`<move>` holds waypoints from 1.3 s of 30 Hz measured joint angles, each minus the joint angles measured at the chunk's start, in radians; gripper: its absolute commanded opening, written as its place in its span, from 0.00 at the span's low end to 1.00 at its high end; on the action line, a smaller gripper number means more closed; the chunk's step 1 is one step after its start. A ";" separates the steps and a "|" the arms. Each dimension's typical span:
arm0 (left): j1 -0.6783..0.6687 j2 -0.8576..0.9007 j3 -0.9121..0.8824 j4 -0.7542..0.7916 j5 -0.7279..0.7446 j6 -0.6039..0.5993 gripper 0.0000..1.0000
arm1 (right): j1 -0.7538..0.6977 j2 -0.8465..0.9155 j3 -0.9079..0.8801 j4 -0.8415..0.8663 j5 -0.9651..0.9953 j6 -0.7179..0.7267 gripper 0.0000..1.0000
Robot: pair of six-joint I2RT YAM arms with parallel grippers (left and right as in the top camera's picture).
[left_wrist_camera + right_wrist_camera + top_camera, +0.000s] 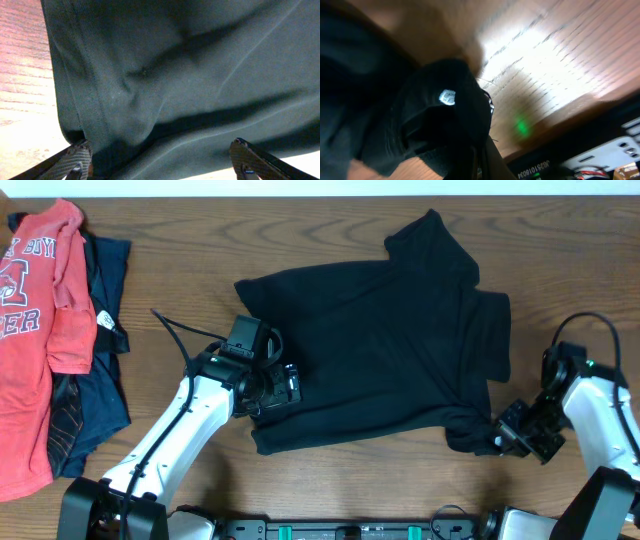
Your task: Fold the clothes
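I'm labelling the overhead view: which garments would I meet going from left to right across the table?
orange-red T-shirt → navy garment → black shirt

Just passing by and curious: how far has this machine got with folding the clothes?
Early days. Nothing looks folded: the black shirt lies spread on the table. In hand: the right gripper pinches a bunched corner, and the left gripper hangs open over the opposite hem. Still to do: every fold on it, plus the orange-red T-shirt and navy garment lying loose aside.
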 measured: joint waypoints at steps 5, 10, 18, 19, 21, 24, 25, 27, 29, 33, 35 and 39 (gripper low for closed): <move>0.000 0.000 0.000 0.002 0.000 0.000 0.90 | 0.003 0.000 -0.020 0.047 -0.035 -0.042 0.75; 0.000 0.000 0.000 0.004 0.000 0.000 0.92 | 0.009 0.001 0.052 0.044 -0.047 -0.090 0.81; 0.000 0.000 0.001 0.074 0.000 0.001 0.86 | 0.069 -0.005 0.296 0.035 -0.053 -0.197 0.76; 0.000 0.000 0.006 0.075 0.000 0.002 0.86 | 0.087 -0.007 0.323 0.033 -0.054 -0.216 0.74; 0.000 0.000 0.026 0.075 -0.009 0.005 0.86 | 0.120 -0.011 0.356 0.027 -0.056 -0.246 0.71; 0.011 0.002 0.082 0.076 -0.053 0.008 0.80 | 0.175 -0.016 0.375 0.026 -0.057 -0.294 0.38; 0.025 0.003 0.106 0.082 -0.066 0.012 0.78 | 0.193 -0.016 0.375 0.025 -0.057 -0.304 0.37; 0.064 0.014 0.152 0.093 -0.083 0.025 0.72 | 0.222 -0.016 0.375 0.027 -0.057 -0.314 0.48; 0.121 0.048 0.209 0.095 -0.086 0.040 0.54 | 0.248 -0.016 0.375 0.027 -0.058 -0.334 0.48; 0.212 0.149 0.307 0.093 -0.064 0.070 0.52 | 0.282 -0.016 0.377 0.021 -0.058 -0.346 0.50; 0.243 0.210 0.351 0.089 -0.047 0.089 0.66 | 0.297 -0.016 0.383 0.004 -0.056 -0.351 0.51; 0.256 0.323 0.426 0.089 -0.020 0.089 0.67 | 0.312 -0.017 0.430 -0.034 -0.057 -0.359 0.52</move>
